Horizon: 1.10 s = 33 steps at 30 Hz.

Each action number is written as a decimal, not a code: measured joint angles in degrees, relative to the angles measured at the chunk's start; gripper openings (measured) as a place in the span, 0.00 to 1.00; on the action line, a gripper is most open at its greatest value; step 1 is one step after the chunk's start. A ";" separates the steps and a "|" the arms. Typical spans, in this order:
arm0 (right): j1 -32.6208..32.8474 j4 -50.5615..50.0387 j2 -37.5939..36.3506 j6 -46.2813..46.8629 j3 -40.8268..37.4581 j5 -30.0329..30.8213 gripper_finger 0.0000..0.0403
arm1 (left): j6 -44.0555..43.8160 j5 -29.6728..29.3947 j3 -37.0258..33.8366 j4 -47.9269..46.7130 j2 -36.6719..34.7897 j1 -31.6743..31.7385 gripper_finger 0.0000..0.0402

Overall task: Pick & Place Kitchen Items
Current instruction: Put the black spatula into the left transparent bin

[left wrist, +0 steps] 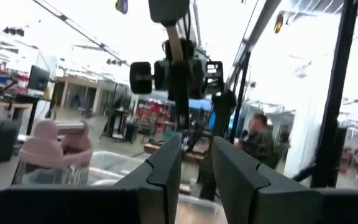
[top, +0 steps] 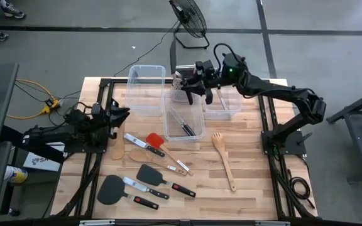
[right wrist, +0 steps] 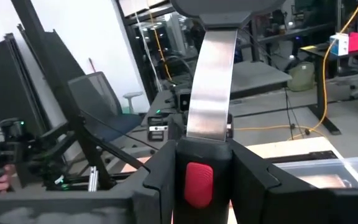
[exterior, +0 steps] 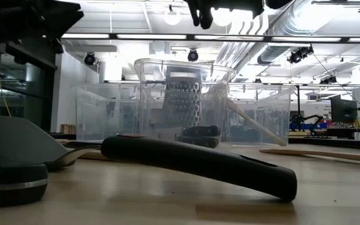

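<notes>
I'm holding right pincer point(right wrist: 201, 168) clamped on a black spatula point(right wrist: 211, 106) over the clear bins point(top: 187, 122) at the counter's point(top: 250, 157) back, left pincer point(left wrist: 194, 171) idling slightly parted, empty, left edge.

Bright ceiling lamps point(exterior: 171, 17) glare in the low view — near things fall dark. The pale wooden tabletop point(top: 250, 169) is evenly lit from above, shadows soft.

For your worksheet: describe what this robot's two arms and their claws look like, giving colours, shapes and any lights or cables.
Both arms are dark, jointed, tube-like links. The right arm shows a small green light near its wrist. The left arm lies low at the table's edge. Each claw has two flat, black, blocky fingers: left claw, right claw. A looped black cable is clearly visible on the right arm.
</notes>
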 joint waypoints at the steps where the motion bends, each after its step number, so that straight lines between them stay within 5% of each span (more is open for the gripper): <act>1: -0.28 -0.03 0.02 -0.02 0.28 -0.33 0.26 | -1.15 -0.07 0.01 -0.34 -0.18 0.00 0.22; 8: -1.67 0.01 0.04 0.35 1.90 -2.80 0.26 | -7.47 -6.74 0.06 7.09 4.27 0.00 0.22; 16: -1.60 -0.01 0.04 -0.02 1.90 -2.80 0.26 | -12.27 -14.18 5.26 9.46 18.54 0.00 0.22; 33: -1.60 0.82 0.04 -0.65 1.90 -2.76 0.26 | -2.61 -12.07 33.70 9.49 58.56 0.06 0.24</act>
